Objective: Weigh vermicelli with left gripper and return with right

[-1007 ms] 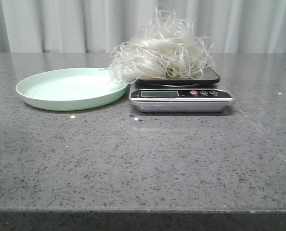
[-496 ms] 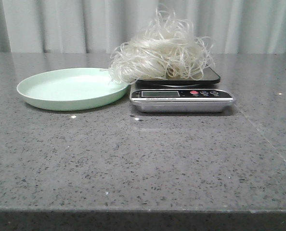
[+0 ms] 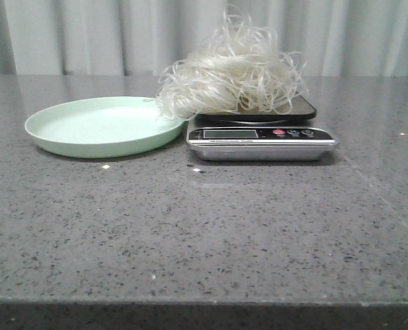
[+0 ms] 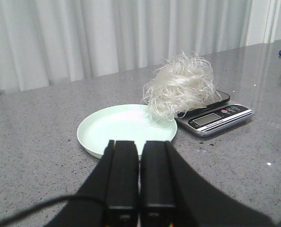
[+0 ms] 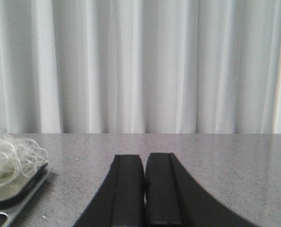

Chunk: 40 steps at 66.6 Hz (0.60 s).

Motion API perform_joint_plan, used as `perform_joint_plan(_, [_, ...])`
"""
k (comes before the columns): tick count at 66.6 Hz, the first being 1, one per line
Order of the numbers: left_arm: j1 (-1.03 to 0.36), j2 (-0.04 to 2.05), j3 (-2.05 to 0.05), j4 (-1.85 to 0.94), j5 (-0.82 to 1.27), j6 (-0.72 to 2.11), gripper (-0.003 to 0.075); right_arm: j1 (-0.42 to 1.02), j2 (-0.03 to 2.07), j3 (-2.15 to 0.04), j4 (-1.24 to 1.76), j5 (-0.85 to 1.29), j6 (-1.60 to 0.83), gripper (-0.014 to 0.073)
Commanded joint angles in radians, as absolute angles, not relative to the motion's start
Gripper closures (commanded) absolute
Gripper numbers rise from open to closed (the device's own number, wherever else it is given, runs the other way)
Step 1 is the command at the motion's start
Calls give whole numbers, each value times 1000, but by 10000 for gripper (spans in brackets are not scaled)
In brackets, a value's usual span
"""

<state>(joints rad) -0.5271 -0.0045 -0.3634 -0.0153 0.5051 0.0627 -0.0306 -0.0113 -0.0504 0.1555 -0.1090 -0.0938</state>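
The vermicelli [image 3: 228,79] sits on the scale [image 3: 260,141]—right hand [image 5: 144,177] (fingers pressed together) should spread, then pinch deep.

You are looking at a dark grey speckled stone desk [image 3: 211,234]. A pale mint-green round plate [image 3: 101,127] is lying directly on it at the left, and a digital kitchen scale [image 3: 260,137] is sitting just beside the plate, to its right.

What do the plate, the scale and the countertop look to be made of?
Plate: likely plastic or melamine, matte mint green, uniform colour. Scale: silvery metal-look body with a dark glossy platform, possibly glass. Countertop: polished speckled grey stone or quartz, showing faint reflections.
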Motion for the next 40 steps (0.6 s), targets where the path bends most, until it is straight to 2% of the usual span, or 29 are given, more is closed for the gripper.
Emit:
perform_joint_plan(1, [-527, -2, -386, -16, 420, 53, 594, -35, 53, -207, 162, 15, -96, 426])
perform_joint_plan(11, [-527, -2, -386, -16, 420, 53, 594, -35, 264, -393, 162, 251, -96, 426])
perform_joint_plan(19, [-527, -2, -386, -16, 420, 53, 594, -10, 384, -424, 164, 219, -96, 426])
perform_joint_plan(29, [-527, -2, -386, -16, 420, 53, 594, 70, 439, -428, 179, 173, -96, 426])
perform_joint_plan(40, [-527, -2, -386, -16, 420, 53, 594, 149, 577, -566, 177, 251, -121, 421])
